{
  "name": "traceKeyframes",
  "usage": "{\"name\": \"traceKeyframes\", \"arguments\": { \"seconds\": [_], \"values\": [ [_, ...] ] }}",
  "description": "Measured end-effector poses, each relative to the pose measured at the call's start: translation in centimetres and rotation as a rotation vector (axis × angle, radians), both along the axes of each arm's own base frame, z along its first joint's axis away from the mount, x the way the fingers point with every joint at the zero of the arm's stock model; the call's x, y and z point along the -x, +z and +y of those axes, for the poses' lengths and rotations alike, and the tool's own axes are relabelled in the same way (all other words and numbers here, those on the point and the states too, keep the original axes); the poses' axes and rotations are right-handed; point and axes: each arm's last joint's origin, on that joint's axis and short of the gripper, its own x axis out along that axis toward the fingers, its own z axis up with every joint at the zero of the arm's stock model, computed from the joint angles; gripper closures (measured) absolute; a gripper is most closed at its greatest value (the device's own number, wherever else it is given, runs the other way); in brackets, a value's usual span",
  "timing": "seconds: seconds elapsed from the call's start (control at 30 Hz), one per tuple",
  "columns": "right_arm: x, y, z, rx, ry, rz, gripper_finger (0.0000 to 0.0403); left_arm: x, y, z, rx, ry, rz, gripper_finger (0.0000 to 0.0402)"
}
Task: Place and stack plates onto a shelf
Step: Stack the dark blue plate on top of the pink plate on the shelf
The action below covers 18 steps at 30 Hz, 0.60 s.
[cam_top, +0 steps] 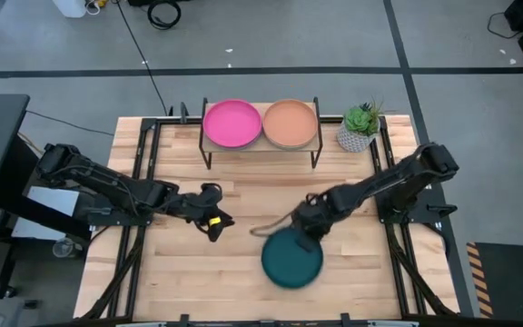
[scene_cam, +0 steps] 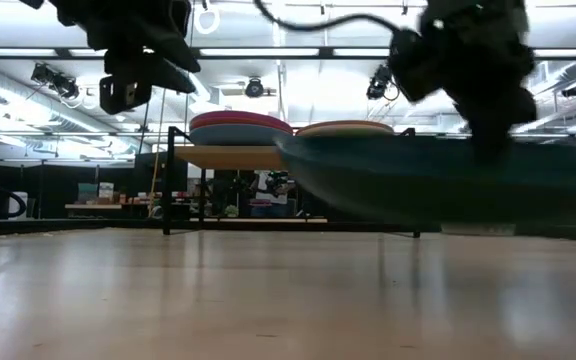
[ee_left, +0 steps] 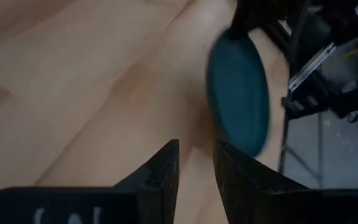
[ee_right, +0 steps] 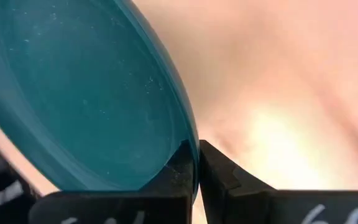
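Observation:
A dark teal plate hangs over the near middle of the table, with my right gripper shut on its far rim. The shelf stands at the table's far edge. On its left lies a stack topped by a magenta plate; on its right lies a tan plate. My left gripper hovers left of the teal plate, above the table. It is open, with nothing between its fingers. My right gripper pinches the dark teal plate's rim at the plate's far edge between its two fingers, one on the plate's upper face and one under it. The fingers come from above, slanting steeply down. The plate is lifted off the table and extends toward the near edge.
A small potted plant stands right of the shelf. Black frame rails run along the table's left and right sides. Bare wood lies between the arms and the shelf.

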Motion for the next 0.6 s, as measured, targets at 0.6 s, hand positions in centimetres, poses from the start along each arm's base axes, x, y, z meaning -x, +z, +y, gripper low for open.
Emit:
{"name": "traceKeyframes", "arguments": {
  "seconds": [0.6],
  "values": [
    [1.3, 7.6, -5.7, 0.161, -0.293, -0.310, 0.0383, -1.9, 1.5, 2.2, 0.102, 0.139, -0.205, 0.0136]
  ]
}}
